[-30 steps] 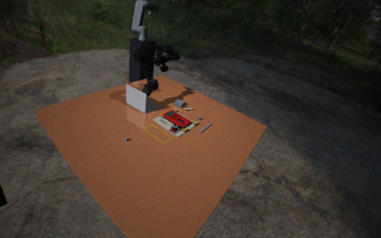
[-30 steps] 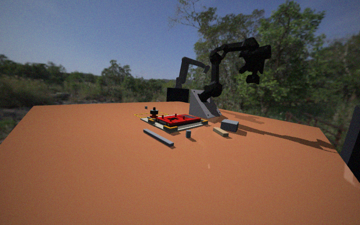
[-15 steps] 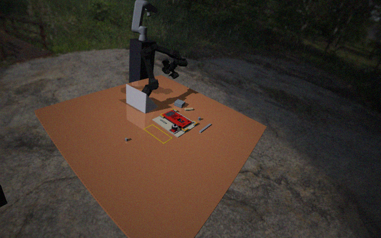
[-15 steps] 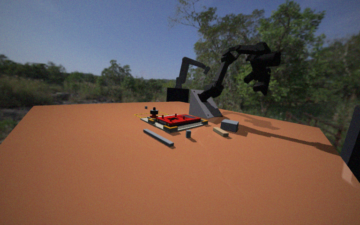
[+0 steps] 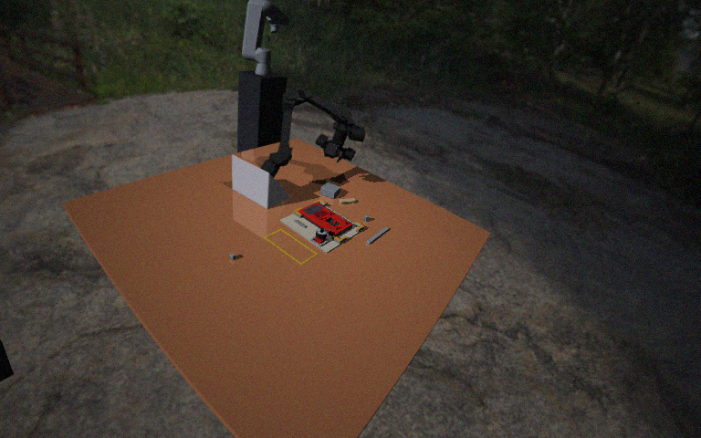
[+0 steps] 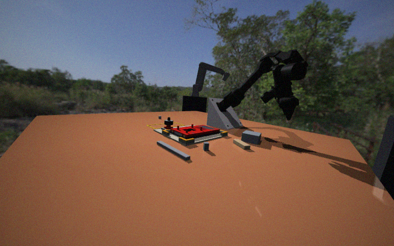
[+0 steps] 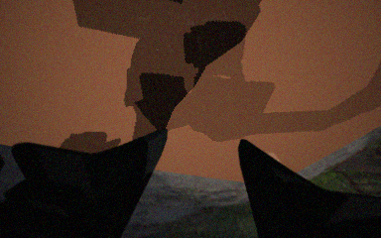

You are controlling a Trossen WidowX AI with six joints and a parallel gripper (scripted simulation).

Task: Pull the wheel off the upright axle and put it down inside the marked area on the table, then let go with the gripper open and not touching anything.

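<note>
Seen from the exterior view, left to right: the yellow-outlined marked area (image 6: 158, 125) lies at the far left of the cluster, on the orange surface (image 6: 116, 188). Just beside it, the dark wheel (image 6: 168, 121) sits on its upright axle at the near-left corner of the board (image 6: 194, 134) (a red plate covers most of that board). In front of the board lie a long grey bar (image 6: 173, 150) and a small dark cube (image 6: 205, 146). Further right are a tan block (image 6: 241, 143) and a grey block (image 6: 251, 137), just beside each other. The arm rises from a grey wedge base (image 6: 222, 117) and reaches right. Its gripper (image 6: 288, 116) hangs well above the surface, pointing down, far from the wheel. The wrist view shows the fingers partly spread with only surface and shadow between them; it holds nothing.
</note>
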